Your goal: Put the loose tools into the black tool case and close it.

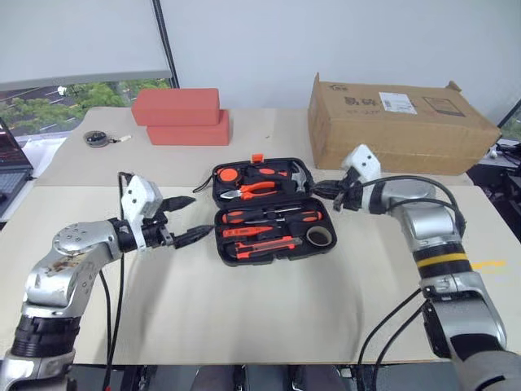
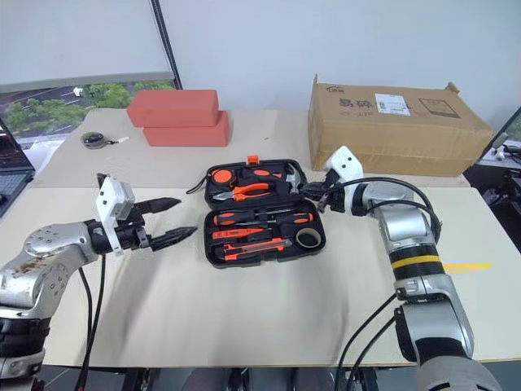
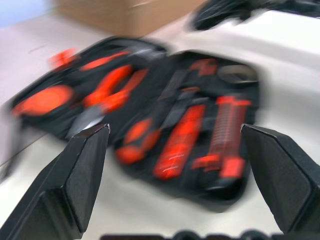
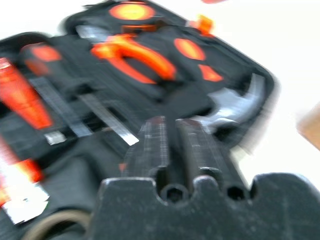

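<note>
The black tool case (image 1: pixel 218 244) lies open flat in the middle of the table, its orange latch (image 1: pixel 257 157) at the far edge. In the near half sit slim screwdrivers (image 1: pixel 269 216), an orange-black utility knife (image 1: pixel 264 247) and a grey tape ring (image 1: pixel 319 236). Pliers (image 1: pixel 256 189) and a hammer (image 1: pixel 299 175) lie in the far half. My left gripper (image 1: pixel 204 215) is open just left of the case, pointing at it and holding nothing. My right gripper (image 1: pixel 317 189) sits at the right edge of the far half by the hammer head. Its fingers (image 4: pixel 152 145) are close together with nothing between them.
A brown cardboard box (image 1: pixel 399 122) stands at the back right, behind my right arm. Two stacked red blocks (image 1: pixel 179 118) rest at the back left, with a dark round disc with a cord (image 1: pixel 98 138) further left. A laptop (image 1: pixel 12 159) pokes in at the left edge.
</note>
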`<state>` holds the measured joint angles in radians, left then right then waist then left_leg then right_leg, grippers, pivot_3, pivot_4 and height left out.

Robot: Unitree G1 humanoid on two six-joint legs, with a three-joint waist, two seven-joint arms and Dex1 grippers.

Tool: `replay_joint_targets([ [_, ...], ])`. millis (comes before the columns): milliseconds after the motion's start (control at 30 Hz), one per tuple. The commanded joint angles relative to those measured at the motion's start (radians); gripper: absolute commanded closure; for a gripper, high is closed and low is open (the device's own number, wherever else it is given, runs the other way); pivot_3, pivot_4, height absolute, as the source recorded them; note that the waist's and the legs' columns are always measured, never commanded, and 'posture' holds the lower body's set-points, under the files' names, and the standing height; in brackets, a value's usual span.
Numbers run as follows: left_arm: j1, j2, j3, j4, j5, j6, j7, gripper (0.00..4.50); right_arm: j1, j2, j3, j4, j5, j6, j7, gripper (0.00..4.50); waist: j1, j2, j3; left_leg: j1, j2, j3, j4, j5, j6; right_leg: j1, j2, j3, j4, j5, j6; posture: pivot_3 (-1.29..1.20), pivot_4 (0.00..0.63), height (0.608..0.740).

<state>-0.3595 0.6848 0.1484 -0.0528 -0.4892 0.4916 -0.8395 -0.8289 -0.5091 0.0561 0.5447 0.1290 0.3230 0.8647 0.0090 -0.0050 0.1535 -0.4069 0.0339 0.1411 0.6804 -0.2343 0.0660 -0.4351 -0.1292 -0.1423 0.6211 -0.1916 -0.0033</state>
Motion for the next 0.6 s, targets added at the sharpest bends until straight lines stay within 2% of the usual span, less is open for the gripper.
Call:
replay_joint_targets([
  [33, -0.104, -0.042, 0.030, 0.157, 0.049, -0.004, 0.117, 0.00, -0.084, 0.056, -0.078, 0.178, 0.026, -0.020, -0.109, 2.72, -0.004, -0.001, 0.000, -0.001, 0.000, 0.001, 0.000, 0.002, -0.002, -0.001, 0.000, 0.001, 0.001, 0.001, -0.001, 0.00, 0.150, 0.712],
  [133, -0.156, -0.065, 0.008, 0.216, 0.054, 0.009, 0.112, 0.00, -0.149, 0.097, -0.136, 0.309, 0.076, 0.015, -0.123, 2.72, -0.014, -0.001, 0.000, -0.001, 0.000, 0.002, -0.001, 0.003, -0.001, -0.002, 0.000, 0.003, 0.004, 0.001, -0.002, 0.00, 0.150, 0.712],
  [200, -0.212, -0.098, 0.009, 0.280, 0.051, 0.029, 0.131, 0.00, -0.204, 0.127, -0.192, 0.418, 0.112, 0.035, -0.155, 2.72, -0.018, -0.001, 0.000, -0.001, 0.000, 0.003, -0.001, 0.003, -0.001, -0.003, 0.000, 0.004, 0.005, 0.005, -0.008, 0.00, 0.150, 0.712],
  [367, -0.325, -0.154, 0.019, 0.459, 0.082, 0.033, 0.191, 0.00, -0.289, 0.170, -0.279, 0.572, 0.157, 0.043, -0.194, 2.72, -0.027, -0.001, 0.000, -0.001, 0.000, 0.003, -0.002, 0.003, -0.001, -0.002, 0.000, 0.004, 0.005, 0.005, -0.009, 0.00, 0.150, 0.712],
  [600, -0.474, -0.201, 0.021, 0.725, 0.142, -0.012, 0.271, 0.00, -0.340, 0.209, -0.260, 0.675, 0.093, -0.005, -0.252, 2.72, -0.036, -0.001, 0.000, -0.001, 0.000, 0.004, -0.002, 0.003, -0.001, -0.002, 0.001, 0.004, 0.006, 0.005, -0.008, 0.00, 0.150, 0.712],
])
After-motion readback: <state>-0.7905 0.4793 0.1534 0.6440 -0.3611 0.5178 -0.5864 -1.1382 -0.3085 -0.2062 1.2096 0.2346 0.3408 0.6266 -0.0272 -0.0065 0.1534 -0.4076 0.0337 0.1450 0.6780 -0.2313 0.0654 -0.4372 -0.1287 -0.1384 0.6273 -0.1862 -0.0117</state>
